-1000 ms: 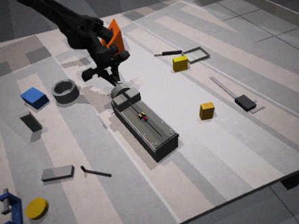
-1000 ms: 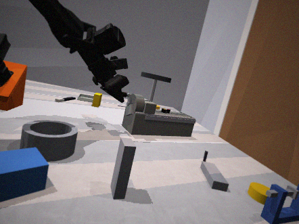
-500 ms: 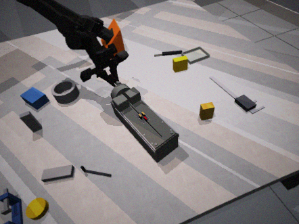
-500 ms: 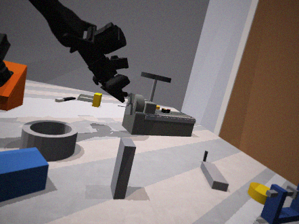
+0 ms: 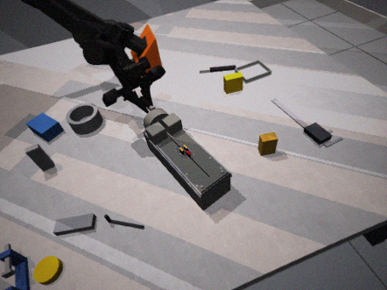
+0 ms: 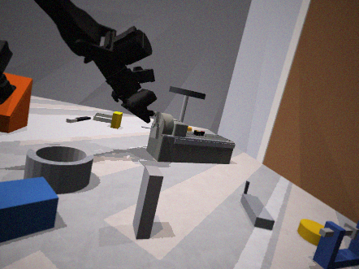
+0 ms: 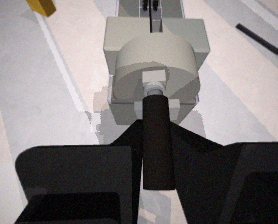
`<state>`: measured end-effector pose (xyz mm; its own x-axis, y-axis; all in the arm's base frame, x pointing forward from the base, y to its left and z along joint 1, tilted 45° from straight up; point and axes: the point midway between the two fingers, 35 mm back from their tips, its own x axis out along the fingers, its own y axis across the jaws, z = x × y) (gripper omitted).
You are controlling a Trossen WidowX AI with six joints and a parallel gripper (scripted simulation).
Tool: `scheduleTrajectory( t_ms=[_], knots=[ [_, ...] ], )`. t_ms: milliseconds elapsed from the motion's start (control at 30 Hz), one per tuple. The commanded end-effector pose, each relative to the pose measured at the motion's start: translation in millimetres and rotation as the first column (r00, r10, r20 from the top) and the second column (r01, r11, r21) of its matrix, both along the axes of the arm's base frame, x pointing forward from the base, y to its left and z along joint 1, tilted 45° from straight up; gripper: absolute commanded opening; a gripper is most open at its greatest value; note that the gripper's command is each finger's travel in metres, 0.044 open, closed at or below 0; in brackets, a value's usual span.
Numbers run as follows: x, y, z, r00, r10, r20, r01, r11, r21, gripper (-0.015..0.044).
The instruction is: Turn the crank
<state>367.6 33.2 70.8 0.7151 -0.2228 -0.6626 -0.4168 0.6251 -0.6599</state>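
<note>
- The jaws are almost closed, with only a narrow opening, and between them they have hold of the dark handle [image 7: 158, 142] of the crank.
- The machine [image 5: 193, 161] [image 6: 199, 151] is a long grey box, which lies on the worktop [image 5: 131, 199] [image 6: 195, 209] near the middle of the top view.
- The rounded crank housing [image 5: 155, 116] [image 6: 164, 123] [image 7: 156, 57] is at the end of the machine where the jaws are, and two pale blocks stand beside it.
- On the upper face, the red pointer [image 5: 188, 153] is at the thin dark slot, close to the two brass marks [image 5: 183, 148]. It seems to be slightly past them, on the side away from the crank, so it does not look exactly level.
- The black arm [image 5: 66, 19] [image 6: 61, 19] reaches down to the crank at a slant.
- A thick grey ring [image 5: 72, 124] [image 6: 61, 177] stands near the blue block [image 5: 45, 127] [image 6: 28, 209], apart from the machine.
- The amber block [image 5: 267, 144] [image 7: 41, 7] and the yellow block [image 5: 233, 83] [image 6: 116, 120] are on another side of the machine, and neither touches it.
</note>
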Motion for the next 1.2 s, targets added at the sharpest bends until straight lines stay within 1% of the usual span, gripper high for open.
scheduleTrajectory(
  t_ms=[0, 1167],
  knots=[
    [3.4, -4.5, 7.4, 1.000, -0.013, 0.019, 0.013, 1.000, -0.008, 0.0000],
    [5.9, -9.3, 9.8, 1.000, -0.013, 0.020, 0.013, 1.000, -0.008, 0.0000]
  ],
)
